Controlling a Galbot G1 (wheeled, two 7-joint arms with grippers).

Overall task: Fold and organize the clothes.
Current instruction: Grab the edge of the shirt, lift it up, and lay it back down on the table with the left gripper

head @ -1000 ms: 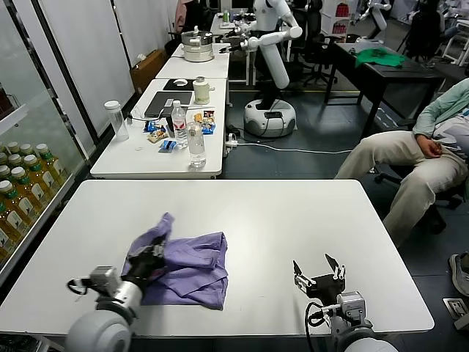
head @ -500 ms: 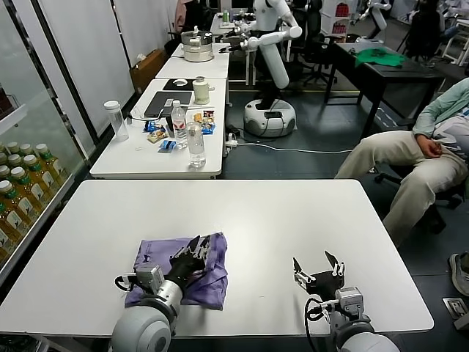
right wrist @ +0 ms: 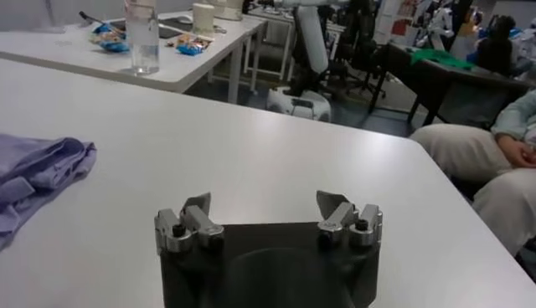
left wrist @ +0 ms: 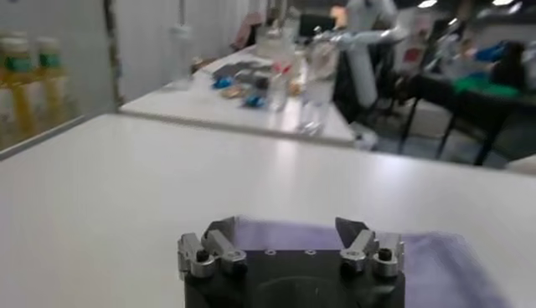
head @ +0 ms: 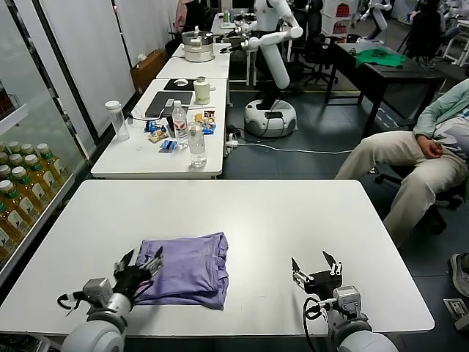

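The lavender-purple T-shirt lies folded into a flat rectangle on the white table, near its front left. It shows in the left wrist view just beyond the fingers, and in the right wrist view off to one side. My left gripper is open and empty at the shirt's left front edge, low over the table. My right gripper is open and empty near the table's front edge, well to the right of the shirt.
A second white table behind holds bottles, a laptop and snacks. A shelf of drink bottles stands at the left. A seated person is at the right. Another robot stands farther back.
My left gripper has carried a raised flap of the shirt rightward over it, let go, and drawn back to the shirt's left front edge. The shirt now lies flat. The right arm stays still.
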